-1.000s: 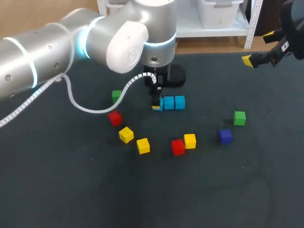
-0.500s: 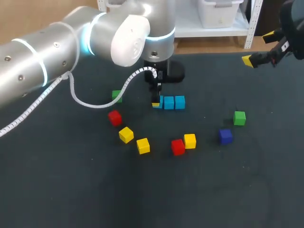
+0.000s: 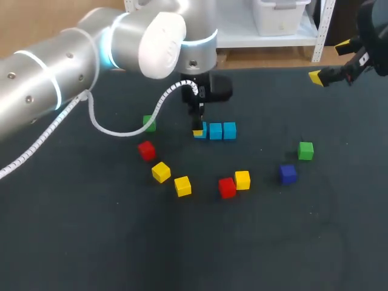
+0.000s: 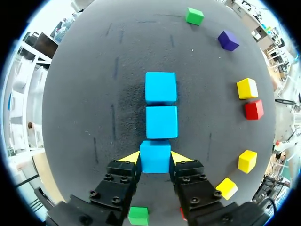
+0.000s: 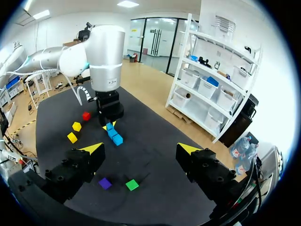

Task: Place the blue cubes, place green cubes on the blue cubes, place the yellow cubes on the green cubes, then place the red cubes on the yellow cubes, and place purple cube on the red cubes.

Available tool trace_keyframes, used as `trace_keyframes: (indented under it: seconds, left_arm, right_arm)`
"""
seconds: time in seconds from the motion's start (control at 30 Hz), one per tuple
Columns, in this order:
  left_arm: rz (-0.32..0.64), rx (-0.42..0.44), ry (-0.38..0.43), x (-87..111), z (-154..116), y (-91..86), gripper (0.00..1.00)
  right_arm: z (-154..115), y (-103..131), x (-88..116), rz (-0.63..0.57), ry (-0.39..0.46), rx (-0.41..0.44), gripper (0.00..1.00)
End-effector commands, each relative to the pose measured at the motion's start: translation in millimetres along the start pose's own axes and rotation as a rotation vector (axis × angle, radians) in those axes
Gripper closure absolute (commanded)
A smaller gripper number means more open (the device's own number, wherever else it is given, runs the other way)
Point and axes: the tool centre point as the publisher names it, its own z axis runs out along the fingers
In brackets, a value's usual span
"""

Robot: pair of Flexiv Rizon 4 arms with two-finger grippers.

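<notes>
Three blue cubes lie in a row mid-table. My left gripper [image 3: 198, 130] [image 4: 155, 158] is shut on the row's left-end blue cube [image 3: 202, 130] [image 4: 155, 155], a yellow tip on either side. That cube touches the middle blue cube [image 3: 216, 131] [image 4: 161, 122], and the third blue cube [image 3: 229, 130] [image 4: 161, 87] follows. Loose on the table are green cubes [image 3: 149, 123] [image 3: 305, 150], red cubes [image 3: 146, 150] [image 3: 227, 187], yellow cubes [image 3: 160, 172] [image 3: 182, 185] [image 3: 242, 179] and a purple cube [image 3: 287, 174]. My right gripper [image 3: 333, 71] [image 5: 141, 149] hangs open and empty above the far right corner.
The loose cubes form an arc in front of the blue row. The left arm's white cable [image 3: 121, 136] hangs over the table near the left green cube. The table's front half is bare dark mat [image 3: 194, 248].
The left arm's wrist and elbow have shifted toward the back and lifted slightly. Its gripper has stayed on the blue cube. The right arm has not moved.
</notes>
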Motion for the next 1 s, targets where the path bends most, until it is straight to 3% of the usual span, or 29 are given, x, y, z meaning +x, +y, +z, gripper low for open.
trace_keyframes:
  seconds: [0.03,0.63,1.0]
  left_arm:
    - [-0.006,0.014,0.0,1.8,3.2,1.6,1.0]
    - [-0.036,0.049,-0.056,-2.9,0.5,0.0,1.0]
    - [-0.029,0.051,-0.05,-3.6,3.1,-3.9,1.0]
  right_arm:
    - [0.3,3.4,1.3,0.001,-0.003,0.02,0.0]
    - [0.3,3.4,1.3,0.001,-0.003,0.02,0.0]
    - [0.3,3.4,1.3,0.001,-0.003,0.02,0.0]
